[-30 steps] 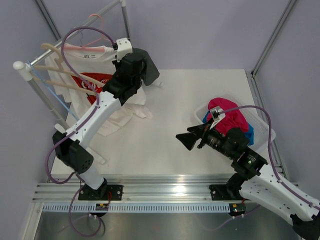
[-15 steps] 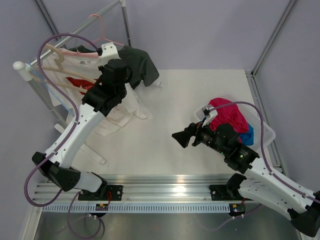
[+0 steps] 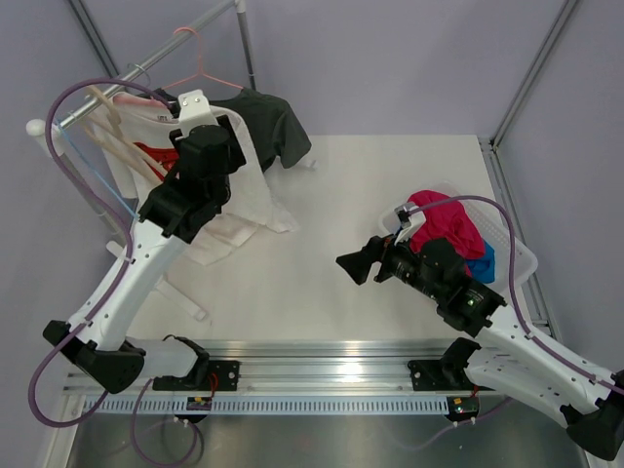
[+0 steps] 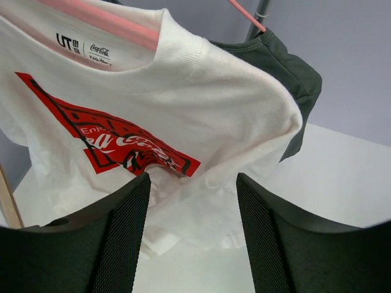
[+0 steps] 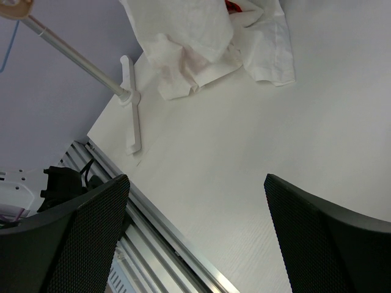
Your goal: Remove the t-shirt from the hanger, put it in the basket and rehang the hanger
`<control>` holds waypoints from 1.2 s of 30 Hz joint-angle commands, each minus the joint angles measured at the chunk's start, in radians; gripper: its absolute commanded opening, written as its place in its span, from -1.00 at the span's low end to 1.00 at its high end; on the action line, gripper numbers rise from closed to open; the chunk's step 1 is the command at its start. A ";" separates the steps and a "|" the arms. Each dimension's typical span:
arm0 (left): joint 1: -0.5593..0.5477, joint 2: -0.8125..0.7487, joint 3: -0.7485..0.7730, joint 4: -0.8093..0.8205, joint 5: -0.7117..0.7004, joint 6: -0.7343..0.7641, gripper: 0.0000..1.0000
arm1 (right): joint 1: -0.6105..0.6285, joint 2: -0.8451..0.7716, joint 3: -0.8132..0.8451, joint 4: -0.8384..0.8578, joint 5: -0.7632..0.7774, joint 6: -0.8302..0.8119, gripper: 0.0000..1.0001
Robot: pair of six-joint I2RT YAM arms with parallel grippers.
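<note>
Left pincer (image 4: 192, 239) hangs spread and empty, its grip just released; the t-shirt (image 4: 201, 116) hangs just beyond its fingertips, collar on the hanger (image 4: 116, 23). From above, the left arm has swung back along the rack (image 3: 210, 22), and the t-shirt's hem trails on the worktop (image 3: 390, 185). Right pincer (image 5: 195, 244) stays spread wide over the worktop, holding nothing. Removal looks undone; a fresh grip seems needed.

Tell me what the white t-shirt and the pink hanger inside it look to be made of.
T-shirt: soft knit cloth, probably cotton, with a matte finish. It drapes in loose folds and has a ribbed collar.
Hanger: likely plastic. The visible bar is smooth, rounded and evenly salmon-pink.
</note>
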 commanded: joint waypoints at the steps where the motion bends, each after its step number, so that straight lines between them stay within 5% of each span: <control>1: 0.002 -0.044 0.031 0.071 0.046 -0.047 0.20 | 0.008 0.004 0.060 -0.026 0.030 -0.026 0.99; 3: 0.002 -0.038 0.065 0.060 0.071 -0.048 0.33 | 0.008 0.010 0.074 -0.043 0.022 -0.027 0.99; 5: 0.002 -0.025 0.100 0.023 0.081 -0.052 0.69 | 0.008 0.012 0.075 -0.041 0.015 -0.029 0.99; 13: -0.002 0.056 0.174 0.013 -0.083 -0.163 0.97 | 0.008 0.013 0.077 -0.049 0.030 -0.037 0.99; 24: -0.002 0.243 0.468 0.019 -0.269 -0.206 0.98 | 0.008 0.038 0.086 -0.061 0.035 -0.047 0.99; 36: -0.002 0.453 0.619 0.034 -0.434 -0.184 0.93 | 0.008 0.027 0.089 -0.067 0.013 -0.044 0.99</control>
